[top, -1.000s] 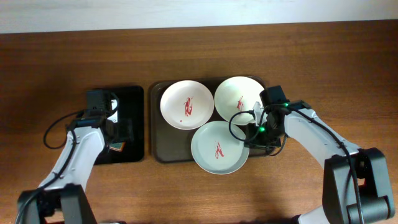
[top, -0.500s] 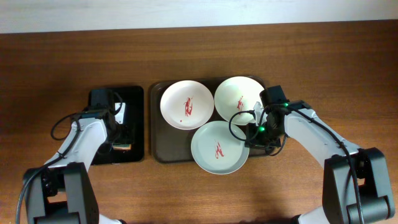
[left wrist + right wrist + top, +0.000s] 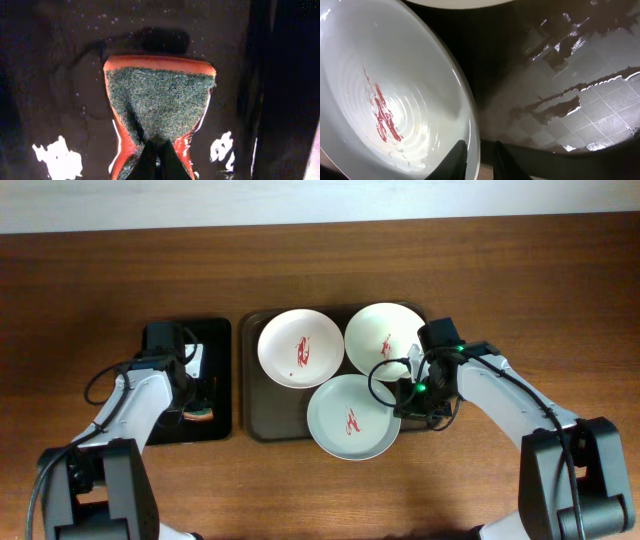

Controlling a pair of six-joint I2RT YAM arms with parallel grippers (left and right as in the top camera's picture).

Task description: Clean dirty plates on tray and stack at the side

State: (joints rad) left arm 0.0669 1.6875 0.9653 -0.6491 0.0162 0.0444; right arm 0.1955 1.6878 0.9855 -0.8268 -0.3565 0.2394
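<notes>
On the tray [image 3: 262, 418], at the middle of the table [image 3: 100, 270], three red-smeared plates are held: far-left plate [image 3: 300, 348], far-right plate [image 3: 385, 335] and near plate [image 3: 350, 418], the last overhanging the near rim. Right end effector [image 3: 479, 156]: fingers set narrowly about the near plate's right rim, one inside and one outside, closing upon it. Left end effector [image 3: 154, 162]: closed, with the green-faced orange sponge [image 3: 157, 100] pinched across its middle, over the black tray [image 3: 222, 340] left of the main tray.

Glossy plates [image 3: 300, 348], shiny brown tray [image 3: 265, 408], rough-fibred green sponge [image 3: 160, 100].
</notes>
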